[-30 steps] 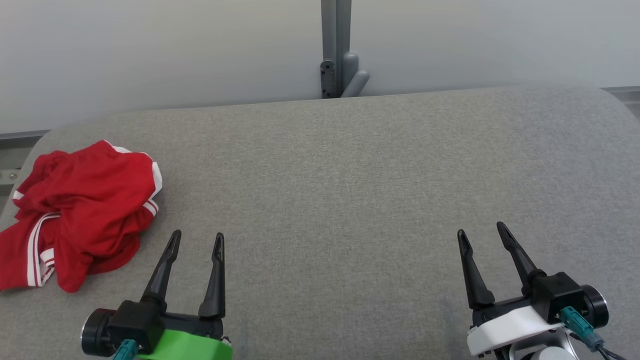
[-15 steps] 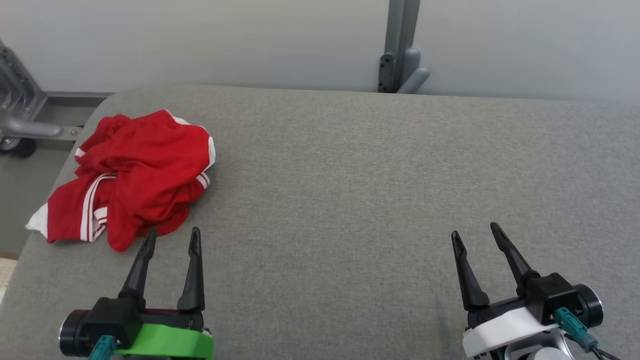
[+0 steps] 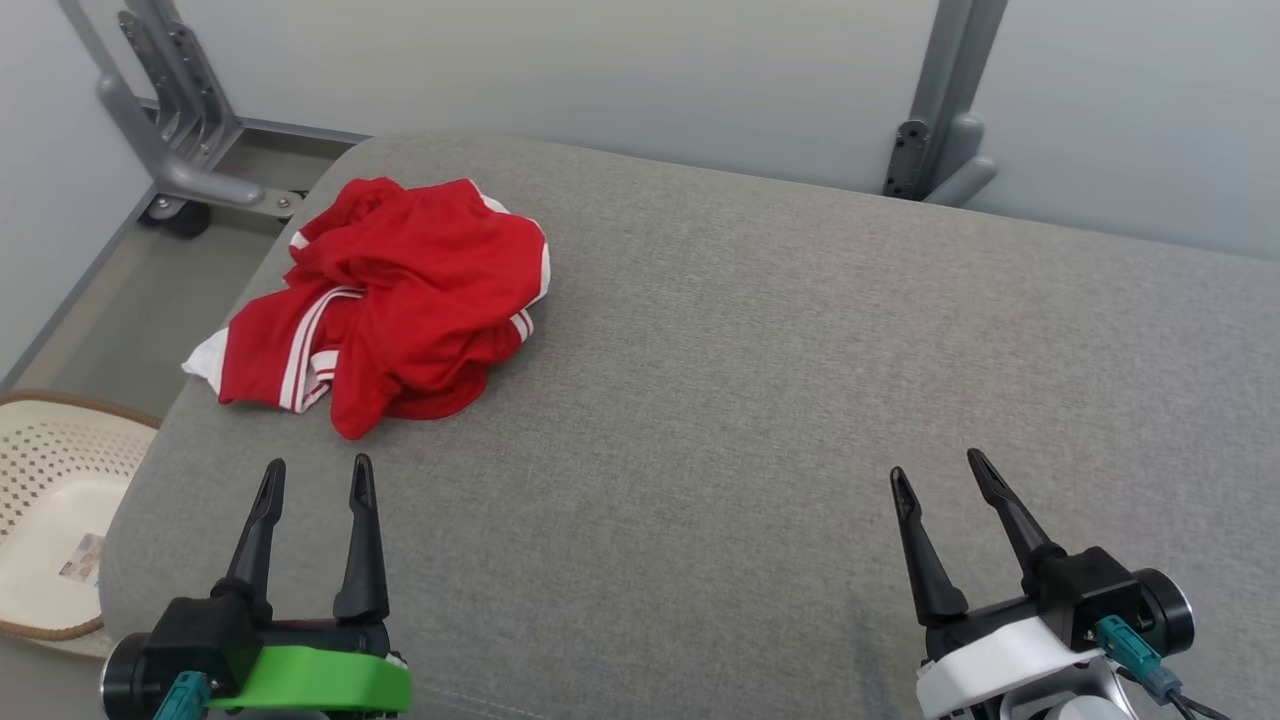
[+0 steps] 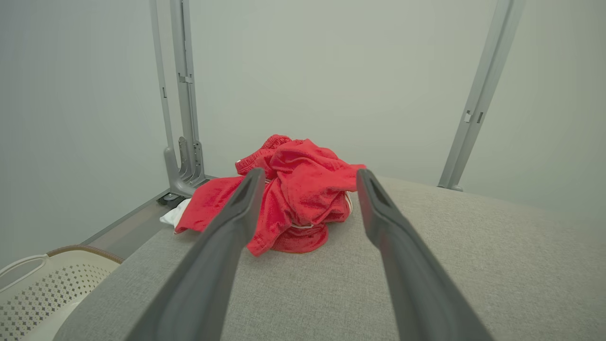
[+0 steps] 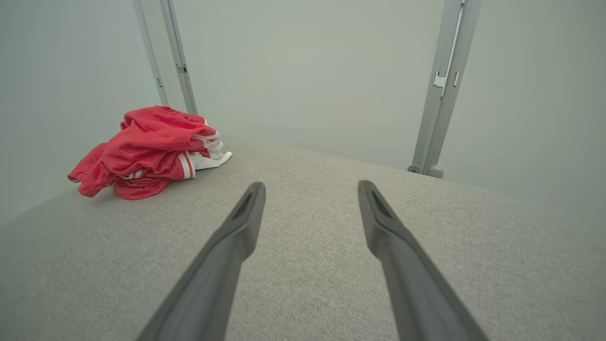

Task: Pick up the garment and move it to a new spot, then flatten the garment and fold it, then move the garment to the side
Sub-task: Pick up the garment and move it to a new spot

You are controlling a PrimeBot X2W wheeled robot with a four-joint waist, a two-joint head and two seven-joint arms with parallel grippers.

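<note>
Plainly, the red garment (image 3: 400, 300) lies crumpled near the far-left corner of the grey padded table (image 3: 760, 380), resting there and held by nothing. The left gripper (image 3: 317, 463) hangs over the table's near-left edge, its 2 fingers spread wide and empty. The heap lies straight ahead of it, toward the table's far side. The right gripper (image 3: 939, 465), spread and empty too, sits over the table's near-right part, well apart from the cloth, so of the 2 arms the left is nearer. The heap's long axis seems to slant from a white-striped hem by the table's left edge inward. Folds hide which end is the waistband, and a white scrap at that edge is unclear. A basket (image 3: 45, 500) off the table's left edge is cut off.
</note>
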